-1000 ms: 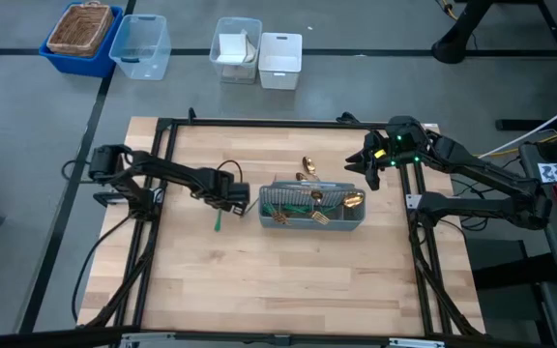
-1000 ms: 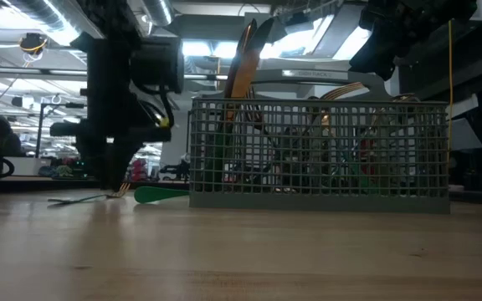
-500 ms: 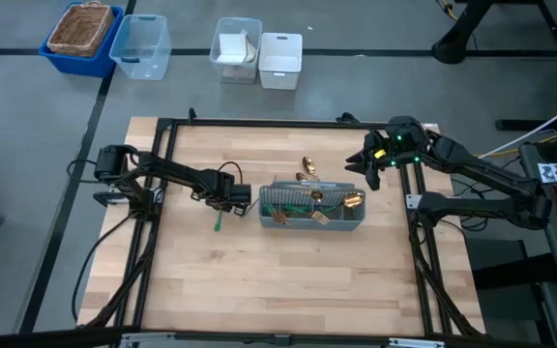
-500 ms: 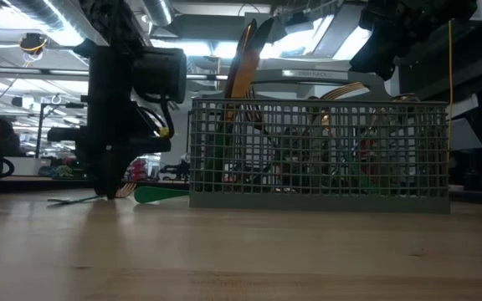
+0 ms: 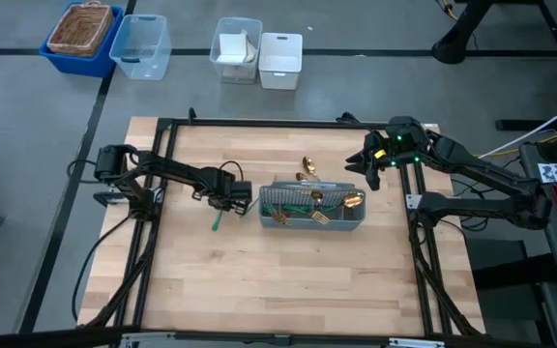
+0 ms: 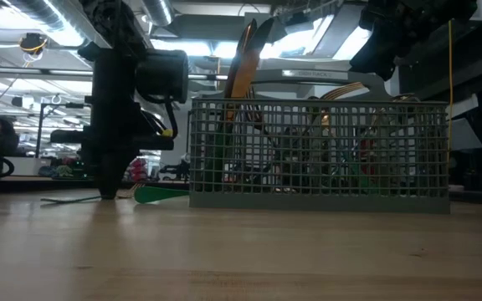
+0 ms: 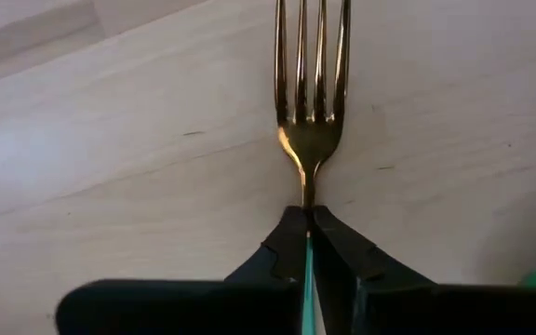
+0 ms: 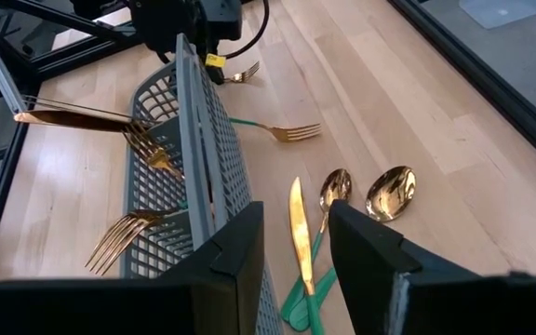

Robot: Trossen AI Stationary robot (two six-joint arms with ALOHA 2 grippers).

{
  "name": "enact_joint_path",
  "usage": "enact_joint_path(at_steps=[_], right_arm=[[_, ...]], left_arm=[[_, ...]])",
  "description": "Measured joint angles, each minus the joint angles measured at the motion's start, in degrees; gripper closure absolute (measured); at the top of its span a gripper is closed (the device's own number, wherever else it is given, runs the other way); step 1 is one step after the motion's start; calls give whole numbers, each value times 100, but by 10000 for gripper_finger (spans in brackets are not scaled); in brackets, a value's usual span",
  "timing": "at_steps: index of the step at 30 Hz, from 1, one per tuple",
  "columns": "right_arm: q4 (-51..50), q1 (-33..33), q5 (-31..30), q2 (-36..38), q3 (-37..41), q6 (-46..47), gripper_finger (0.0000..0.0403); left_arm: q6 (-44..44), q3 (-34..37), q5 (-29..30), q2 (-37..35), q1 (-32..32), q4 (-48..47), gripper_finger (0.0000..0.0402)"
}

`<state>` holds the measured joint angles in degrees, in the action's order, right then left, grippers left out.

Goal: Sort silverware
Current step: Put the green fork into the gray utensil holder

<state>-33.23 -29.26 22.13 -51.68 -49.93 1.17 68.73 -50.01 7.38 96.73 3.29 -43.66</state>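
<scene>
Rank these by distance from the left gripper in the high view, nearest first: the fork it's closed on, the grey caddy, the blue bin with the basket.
1. Fork: clamped in the left gripper, on the table left of the caddy.
2. Grey caddy: mid-table, just to the gripper's right.
3. Blue bin: off the table, on the floor at the far left.

The caddy [image 5: 312,208] is sitting mid-worktop [image 5: 288,280] with several forks lying in it. Just left of it, the left claw [image 5: 222,204] is pinching a fork [image 7: 311,102] lying on the worktop. Behind the caddy, 2 spoons [image 8: 380,194] and a knife [image 8: 298,233] are lying together.
</scene>
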Motion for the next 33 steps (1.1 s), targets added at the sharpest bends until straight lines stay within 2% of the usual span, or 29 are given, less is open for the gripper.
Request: enact_joint_path(at_steps=[7, 16, 20, 23, 27, 29, 33], right_arm=[[-9, 0, 1, 0, 0, 0, 281], [-14, -2, 0, 0, 0, -2, 281], [-16, -2, 0, 0, 0, -2, 281], [-11, -2, -6, 0, 0, -2, 281], [16, -2, -45, 0, 0, -8, 281], [17, -2, -64, 0, 0, -20, 281], [19, -2, -95, 0, 0, -22, 281]], left_arm=[[302, 19, -358, -670, -37, 145, 398], [268, 10, -130, -1919, -29, 525, 399], [-76, 10, -20, -2567, -19, 1187, 400], [-694, 10, 231, -2988, -31, 2080, 400], [-1721, 4, 1040, -3233, -59, 3859, 400], [-2510, 4, 1287, -3156, -59, 4795, 400], [-3952, 2, 1375, -2660, -76, 6590, 400]])
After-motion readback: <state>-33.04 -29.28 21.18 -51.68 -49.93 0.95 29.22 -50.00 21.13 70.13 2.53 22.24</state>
